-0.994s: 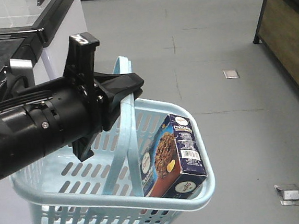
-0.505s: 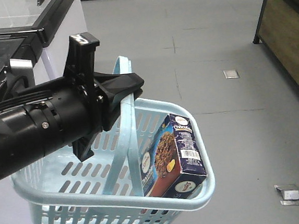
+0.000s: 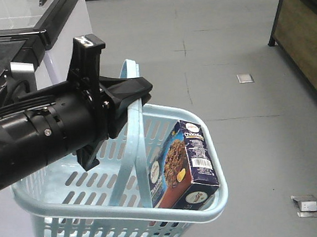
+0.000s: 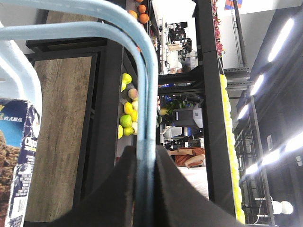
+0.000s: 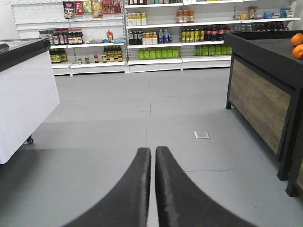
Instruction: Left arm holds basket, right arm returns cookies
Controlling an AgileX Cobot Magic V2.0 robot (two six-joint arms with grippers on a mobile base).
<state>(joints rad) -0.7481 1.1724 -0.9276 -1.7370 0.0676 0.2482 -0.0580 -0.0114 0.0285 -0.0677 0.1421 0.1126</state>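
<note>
Basket (image 3: 169,110): hangs by its handle (image 3: 138,148) from left tool (image 3: 138,91), which pinches the handle's top.
Cookies (image 3: 186,166): upright inside basket, below left tool, against the right end.
Right tool (image 5: 153,158): fingers pressed together, nothing between, above floor (image 5: 189,109).

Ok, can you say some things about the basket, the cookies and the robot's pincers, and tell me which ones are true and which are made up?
1. The left pincer is shut on the handle of the basket. True.
2. The cookies are lying on the floor. False: the box stands inside the basket, at one end of it.
3. The right pincer is holding the cookies. False: it is shut with nothing in it.
4. The basket is light blue. True.
5. The basket is full of yellow drink cartons. False: the cookies are the only thing seen in it.
</note>
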